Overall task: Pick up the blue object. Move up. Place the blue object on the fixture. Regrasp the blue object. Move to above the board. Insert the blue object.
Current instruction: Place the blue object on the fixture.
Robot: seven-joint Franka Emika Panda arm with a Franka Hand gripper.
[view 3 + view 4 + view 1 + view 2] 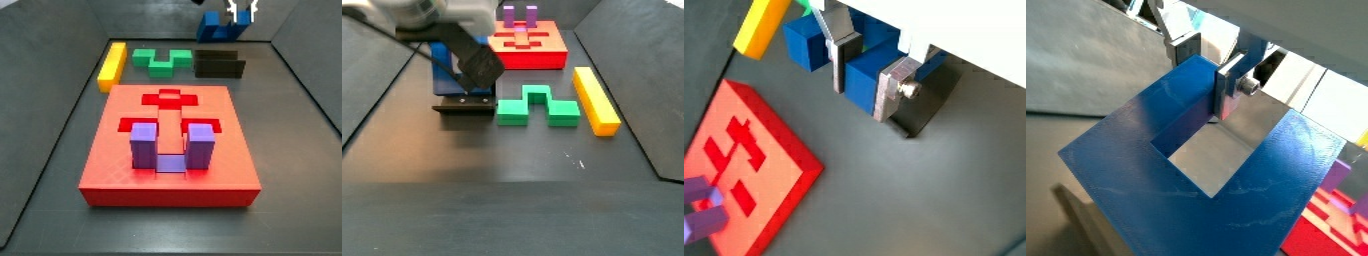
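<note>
- Wrist view: our pincer point(869, 80) has its flat silver plates pinching the dark blue U-shaped block point(871, 50), one plate on each side of a prong. Beneath it we see the black stepped fixture point(925, 105) right by the lower plate, and the big red slab of a board point(744, 165) with cut recesses well off to the side. A yellow bar point(762, 25) pokes in at the edge.
- Other wrist view: the blue block fills the picture point(1173, 150), its notch open toward the camera, and the pincer point(1213, 75) is clamped on the far end of it.
- Side view: the pincer point(241, 12) and blue block point(215, 24) sit at the far end of the dark surface point(287, 150), just above the fixture point(219, 64). The board point(120, 170), carrying a lighter purple U-shaped block point(163, 145), lies nearer the camera.
- Other side view: the blue block point(444, 68) stands upright over the fixture point(465, 105), beside a green notched block point(537, 106); we can't tell if it's touching. We'd guess the setting-down is what's in hand, so the thing that counts is block straight above ledge.
</note>
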